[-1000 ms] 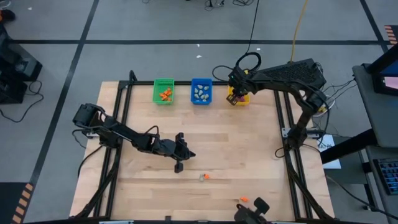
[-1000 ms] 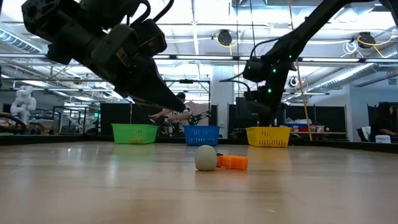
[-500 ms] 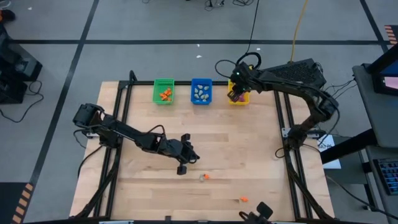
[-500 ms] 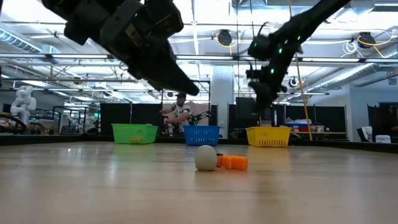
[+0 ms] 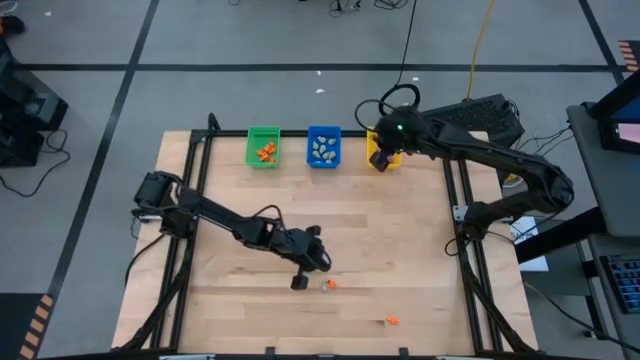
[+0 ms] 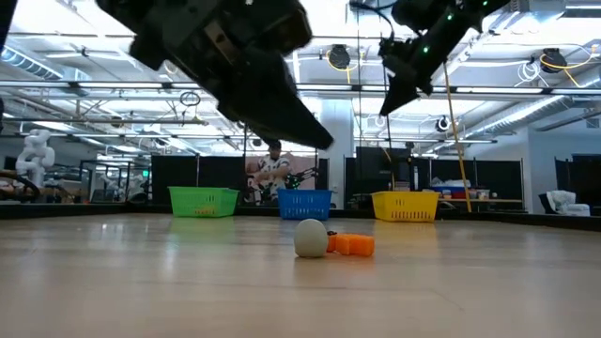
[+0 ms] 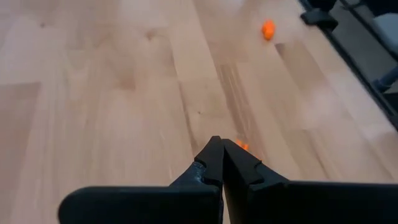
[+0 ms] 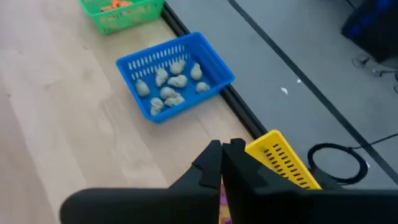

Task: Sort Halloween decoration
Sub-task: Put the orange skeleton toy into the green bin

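we see the halloween decoration split between the bins and the open wood: a pale grey-beige trinket and an orange trinket lie touching each other on the surface, toward its near edge and about midway along it, and in the low view the pale one is a small round ball with the orange piece just beside it. a second orange trinket lies alone nearer the near edge, well apart from that pair and toward the right side. more orange pieces sit in the green bin, and pale pieces fill the blue bin; both bins stand along the far edge of the surface, with the yellow bin next in the row toward the far right corner. we find the left end effector low over the wood just beside the pale and orange pair, on their left, its fingers pressed together with nothing between them; its wrist view shows the closed tips with a bit of orange peeking past them and the lone orange piece farther off. the right end effector hangs over the yellow bin at the far edge, raised well above it in the low view, and its fingers are also drawn tight and empty. beyond the far edge, in the room, a person shows behind the blue bin.
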{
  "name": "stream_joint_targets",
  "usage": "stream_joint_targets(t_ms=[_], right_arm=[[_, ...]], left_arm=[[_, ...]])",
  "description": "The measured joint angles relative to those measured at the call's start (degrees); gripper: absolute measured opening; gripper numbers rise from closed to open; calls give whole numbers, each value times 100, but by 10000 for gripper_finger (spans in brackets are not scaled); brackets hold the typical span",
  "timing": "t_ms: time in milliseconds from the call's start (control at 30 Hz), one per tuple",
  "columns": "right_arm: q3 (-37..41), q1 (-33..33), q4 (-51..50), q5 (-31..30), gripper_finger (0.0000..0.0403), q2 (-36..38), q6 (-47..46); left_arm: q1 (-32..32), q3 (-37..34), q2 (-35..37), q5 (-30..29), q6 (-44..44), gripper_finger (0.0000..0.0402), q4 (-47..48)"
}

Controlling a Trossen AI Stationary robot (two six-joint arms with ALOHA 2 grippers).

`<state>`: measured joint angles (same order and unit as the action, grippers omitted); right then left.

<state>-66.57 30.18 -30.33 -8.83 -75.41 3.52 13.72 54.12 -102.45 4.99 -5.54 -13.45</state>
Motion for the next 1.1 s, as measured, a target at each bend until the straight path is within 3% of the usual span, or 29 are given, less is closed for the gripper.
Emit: stream_joint_targets(t_ms=[233,367,633,1100], right_arm=[[0,-107,-155,-16,1,207,-23],[0,-106,-170,-29,1,204,-24],[0,-106,-153,-12,1,202,9],[0,-106,-114,-8,0,202,4]], left_arm=[[45,798,-691,687,298,16,696],[72,1082,-1011,1061,323,65,873],[68,1179,-1255,791,766,159,916],[63,1296,-1515,654,750,140,835]])
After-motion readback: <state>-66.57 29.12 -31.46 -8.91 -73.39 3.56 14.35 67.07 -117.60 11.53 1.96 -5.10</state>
